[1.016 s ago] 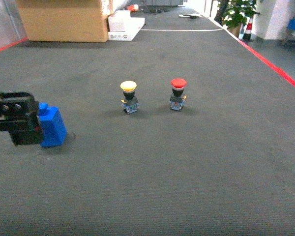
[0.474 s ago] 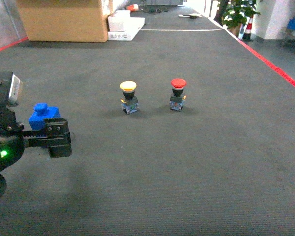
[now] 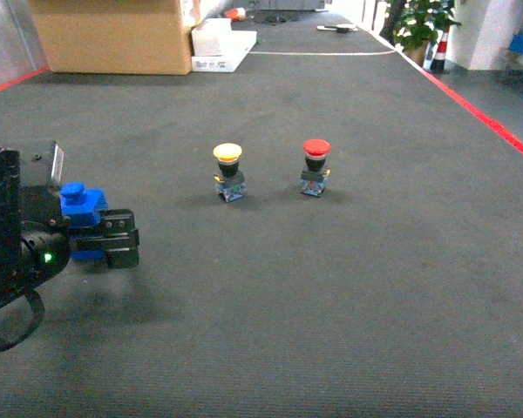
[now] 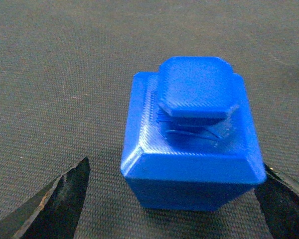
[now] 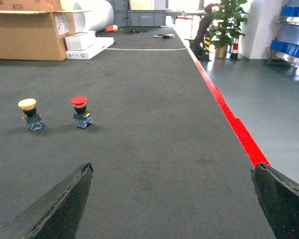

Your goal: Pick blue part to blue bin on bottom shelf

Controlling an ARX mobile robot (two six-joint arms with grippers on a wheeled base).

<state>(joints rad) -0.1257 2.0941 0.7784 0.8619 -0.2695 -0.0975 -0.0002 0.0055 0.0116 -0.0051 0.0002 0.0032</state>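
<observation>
The blue part [image 3: 80, 202], a small blue block with a raised cap, stands upright on the dark carpet at the left. My left gripper [image 3: 92, 230] is low over it and open. In the left wrist view the blue part [image 4: 189, 149] stands between the two dark fingertips of the left gripper [image 4: 174, 167]. The left tip is clear of it and the right tip is close to its lower corner. My right gripper [image 5: 172, 167] is open over bare carpet, holding nothing. Blue crates [image 5: 291, 48] sit on a metal rack far right. I cannot tell which is the blue bin or the bottom shelf.
A yellow-capped button [image 3: 228, 171] and a red-capped button [image 3: 315, 165] stand mid-carpet, right of the blue part. A cardboard box [image 3: 113, 35] and white boxes [image 3: 220, 43] lie at the back. A red floor line [image 5: 229, 114] edges the carpet on the right.
My left arm has swung in from the left edge, and its gripper now straddles the blue part. The part sits slightly farther left than a second ago. The buttons have not moved.
</observation>
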